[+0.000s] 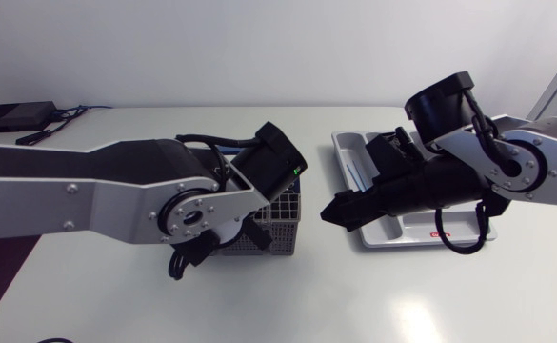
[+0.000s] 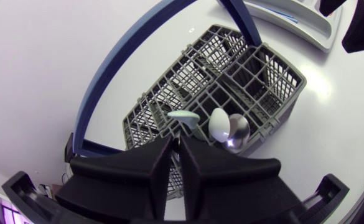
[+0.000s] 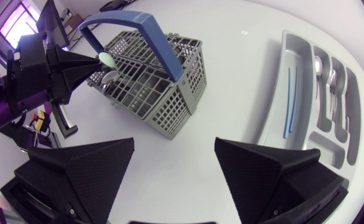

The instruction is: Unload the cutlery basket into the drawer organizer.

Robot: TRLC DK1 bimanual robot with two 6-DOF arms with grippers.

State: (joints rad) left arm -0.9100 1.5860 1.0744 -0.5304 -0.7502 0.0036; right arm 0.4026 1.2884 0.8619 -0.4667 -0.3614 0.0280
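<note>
The grey cutlery basket point(image 2: 256, 68) with a blue handle point(image 3: 145, 28) stands mid-table, partly hidden under my left arm in the head view point(image 1: 283, 224). My left gripper point(image 2: 177, 140) is just above the basket's end. It is shut on the pale green tip of a utensil point(image 2: 183, 116), also seen from the right wrist view point(image 3: 107, 60). A white spoon bowl and a metal one stick up beside it. My right gripper point(image 3: 174, 149) hangs open and empty between the basket and the white drawer organizer point(image 1: 354, 143). The organizer point(image 3: 275, 81) holds two blue sticks point(image 3: 289, 99) and metal cutlery point(image 3: 331, 87).
A black box with cables point(image 1: 16, 116) lies at the table's back left corner. The white tabletop point(image 1: 354, 295) runs bare in front of the basket and the organizer. Both arms crowd the middle of the table.
</note>
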